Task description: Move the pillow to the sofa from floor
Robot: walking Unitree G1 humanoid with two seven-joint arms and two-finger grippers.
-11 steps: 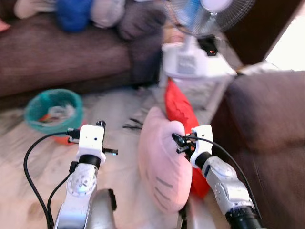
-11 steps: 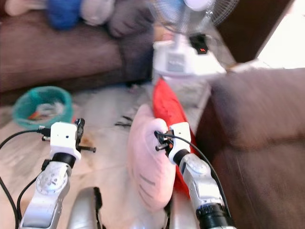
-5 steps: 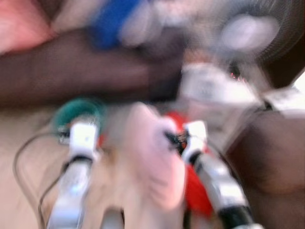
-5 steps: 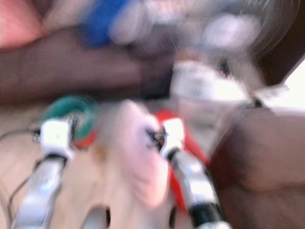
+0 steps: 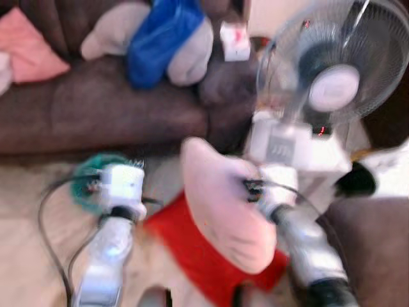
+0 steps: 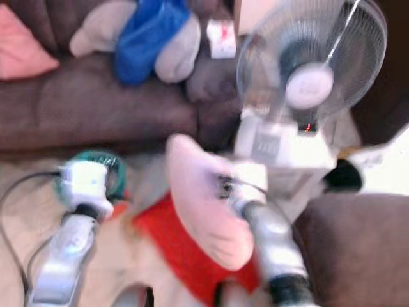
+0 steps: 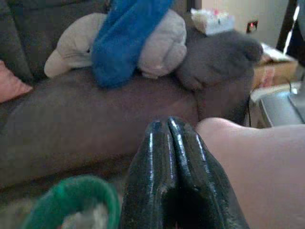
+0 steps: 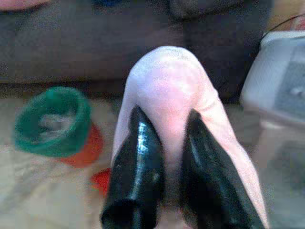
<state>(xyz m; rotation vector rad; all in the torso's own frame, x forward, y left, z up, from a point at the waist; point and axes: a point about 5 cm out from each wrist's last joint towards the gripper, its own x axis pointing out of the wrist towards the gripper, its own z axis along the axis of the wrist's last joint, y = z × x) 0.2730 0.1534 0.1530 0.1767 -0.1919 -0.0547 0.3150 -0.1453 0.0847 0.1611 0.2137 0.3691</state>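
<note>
— while the right gripper pinches the pink pillow clear of the floor, what's changed?
— view now faces the brown sofa; left gripper, fingers together, holds nothing. delivery looks close.

A standing fan with a round wire cage rises from a white base that carries a small red light. Left of the fan, a grey stuffed toy lies wrapped in a blue cloth, and just left of the fan's cage is a small white box with a red mark. Far left of the fan rests a pink cushion. Below and left of the fan's base, a red cushion lies on the pale floor, and further left stands a green basket, with something orange beside it.
</note>
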